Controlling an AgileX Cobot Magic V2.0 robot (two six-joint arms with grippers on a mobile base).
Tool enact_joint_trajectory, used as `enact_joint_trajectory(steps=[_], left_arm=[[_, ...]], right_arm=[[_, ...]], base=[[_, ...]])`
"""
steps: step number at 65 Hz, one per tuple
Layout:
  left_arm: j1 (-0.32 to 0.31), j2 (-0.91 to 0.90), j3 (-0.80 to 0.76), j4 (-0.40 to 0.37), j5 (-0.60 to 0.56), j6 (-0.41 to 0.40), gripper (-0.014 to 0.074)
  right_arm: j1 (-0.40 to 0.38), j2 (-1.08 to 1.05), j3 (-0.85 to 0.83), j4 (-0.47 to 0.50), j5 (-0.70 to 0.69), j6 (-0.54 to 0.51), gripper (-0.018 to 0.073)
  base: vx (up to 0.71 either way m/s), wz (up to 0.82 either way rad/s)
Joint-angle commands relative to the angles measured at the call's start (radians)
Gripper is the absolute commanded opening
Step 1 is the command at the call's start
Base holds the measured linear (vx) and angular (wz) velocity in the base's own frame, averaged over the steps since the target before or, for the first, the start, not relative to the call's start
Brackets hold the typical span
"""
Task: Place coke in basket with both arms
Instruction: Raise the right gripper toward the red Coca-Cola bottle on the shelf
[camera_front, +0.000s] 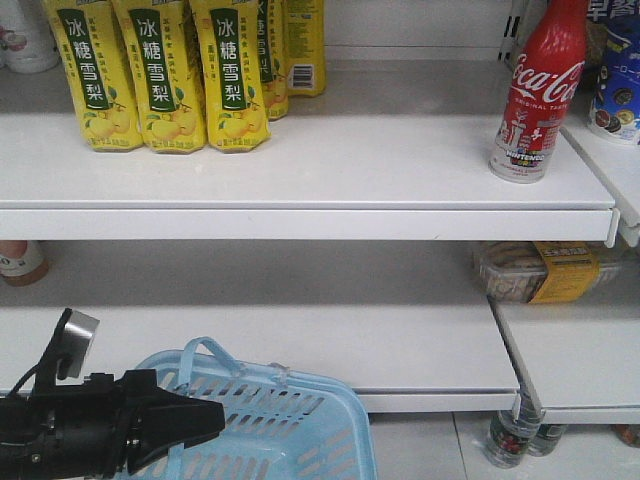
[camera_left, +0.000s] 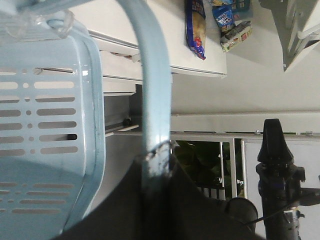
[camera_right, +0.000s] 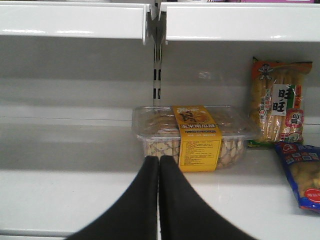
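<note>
The coke (camera_front: 535, 95), a slim red bottle with white script, stands upright at the right end of the upper white shelf (camera_front: 300, 160). The light blue basket (camera_front: 285, 425) hangs low at the bottom of the front view. My left gripper (camera_front: 212, 414) is shut on the basket's handle (camera_left: 156, 90), which runs up from between the black jaws of the left gripper (camera_left: 160, 151); the basket's slotted wall (camera_left: 50, 125) is to the left. My right gripper (camera_right: 159, 161) is shut with nothing in it, pointing at the lower shelf, far below the coke.
Yellow pear-drink cartons (camera_front: 160, 80) line the upper shelf's left. A clear snack box with a yellow label (camera_right: 192, 135) lies straight ahead of the right gripper, with snack packets (camera_right: 280, 105) beside it. Dark bottles (camera_front: 515, 435) stand on the floor under the shelves.
</note>
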Motion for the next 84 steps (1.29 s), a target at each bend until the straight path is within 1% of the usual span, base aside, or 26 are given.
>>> enact_joint_trajectory(steps=[1,69,75,81,84], left_arm=[[-0.003,-0.025,-0.023,-0.095,0.071,0.006,-0.0006],[-0.003,-0.025,-0.023,-0.095,0.070,0.006,-0.0006],[-0.003,-0.025,-0.023,-0.095,0.070,0.006,-0.0006],[-0.003,-0.025,-0.023,-0.095,0.070,0.006,-0.0006],[-0.003,-0.025,-0.023,-0.095,0.070,0.006,-0.0006]], right_arm=[[0.000,-0.018,0.011,-0.003,-0.072,-0.005,-0.0010],[0.000,-0.018,0.010,-0.003,-0.075,-0.005,-0.0010],[0.000,-0.018,0.010,-0.003,-0.114,-0.005,-0.0010],[0.000,-0.018,0.006,-0.003,-0.242,-0.006,-0.0010],[0.000,-0.018,-0.006,-0.003,-0.266,-0.006,-0.0010]], base=[[0.02,0.01],[0.00,0.00],[0.00,0.00],[0.00,0.00],[0.00,0.00]])
